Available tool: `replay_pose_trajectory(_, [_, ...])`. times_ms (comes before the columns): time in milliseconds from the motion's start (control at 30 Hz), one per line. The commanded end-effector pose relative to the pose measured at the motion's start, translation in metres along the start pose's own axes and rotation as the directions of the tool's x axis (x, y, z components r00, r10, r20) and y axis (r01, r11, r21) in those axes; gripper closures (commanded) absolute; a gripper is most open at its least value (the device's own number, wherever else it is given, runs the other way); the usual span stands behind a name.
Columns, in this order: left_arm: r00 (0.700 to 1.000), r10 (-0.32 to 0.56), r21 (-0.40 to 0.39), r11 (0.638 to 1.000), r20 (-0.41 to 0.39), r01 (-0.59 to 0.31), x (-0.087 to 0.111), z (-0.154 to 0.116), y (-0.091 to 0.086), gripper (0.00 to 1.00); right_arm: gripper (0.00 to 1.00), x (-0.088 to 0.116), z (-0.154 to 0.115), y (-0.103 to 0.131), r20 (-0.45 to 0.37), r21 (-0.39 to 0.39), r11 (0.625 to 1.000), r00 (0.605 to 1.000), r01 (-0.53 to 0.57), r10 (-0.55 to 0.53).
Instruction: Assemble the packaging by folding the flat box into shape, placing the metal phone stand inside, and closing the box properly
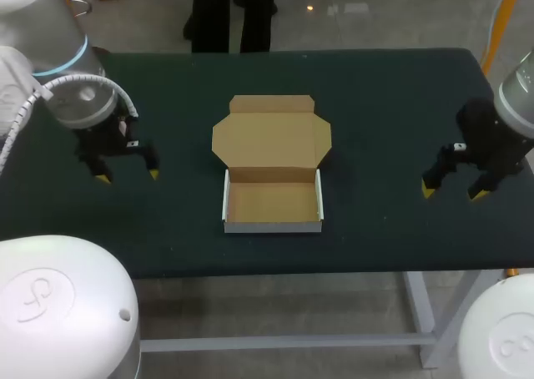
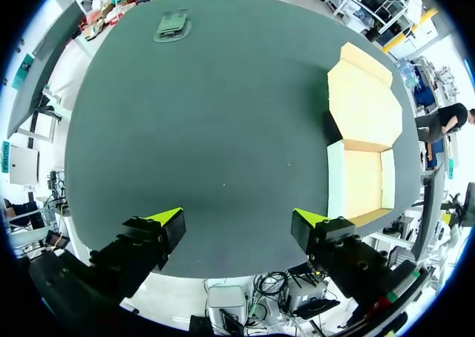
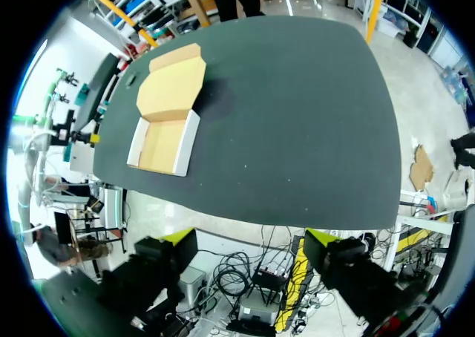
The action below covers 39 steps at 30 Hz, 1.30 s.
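The cardboard box (image 1: 273,202) stands in the middle of the table, folded into a shallow tray with white outer walls. Its lid (image 1: 271,137) lies open and flat behind it, and the tray is empty. My left gripper (image 1: 128,177) hangs open to the left of the box, well apart from it. My right gripper (image 1: 452,194) is open over the table's right part. From the left wrist, the box (image 2: 362,182) lies off to one side of the open gripper (image 2: 237,218). A small grey metal piece, probably the phone stand (image 2: 172,27), lies far ahead. The right wrist sees the box (image 3: 163,145) beyond its open gripper (image 3: 251,239).
The dark green table (image 1: 375,103) is bare around the box on both sides. Its front edge runs just below the tray. My left arm hides the table's left end in the head view.
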<state>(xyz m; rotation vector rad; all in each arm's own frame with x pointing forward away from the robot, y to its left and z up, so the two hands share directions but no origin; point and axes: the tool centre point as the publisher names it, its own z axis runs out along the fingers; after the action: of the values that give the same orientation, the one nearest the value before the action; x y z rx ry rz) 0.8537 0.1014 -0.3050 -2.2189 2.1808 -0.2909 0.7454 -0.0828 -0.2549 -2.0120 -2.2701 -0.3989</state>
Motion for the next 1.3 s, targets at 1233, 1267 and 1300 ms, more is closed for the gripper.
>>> replay_pose_trajectory(1233, [0.997,-0.064,-0.146,0.987,0.032,0.068,-0.055,0.036,-0.056,0.00,0.00,0.000,-0.003,-0.001,0.001,0.005,1.000,1.000,0.000,0.000])
replay_pose_trajectory(1267, [0.997,-0.064,-0.146,0.987,0.032,0.068,-0.055,0.036,-0.056,0.00,0.00,0.000,-0.003,-0.001,0.001,0.005,1.000,1.000,0.000,0.000])
replay_pose_trajectory(1300, [0.997,-0.064,-0.146,0.987,0.032,0.068,-0.055,0.036,-0.056,0.00,0.00,0.000,-0.003,-0.001,0.001,0.005,1.000,1.000,0.000,0.000])
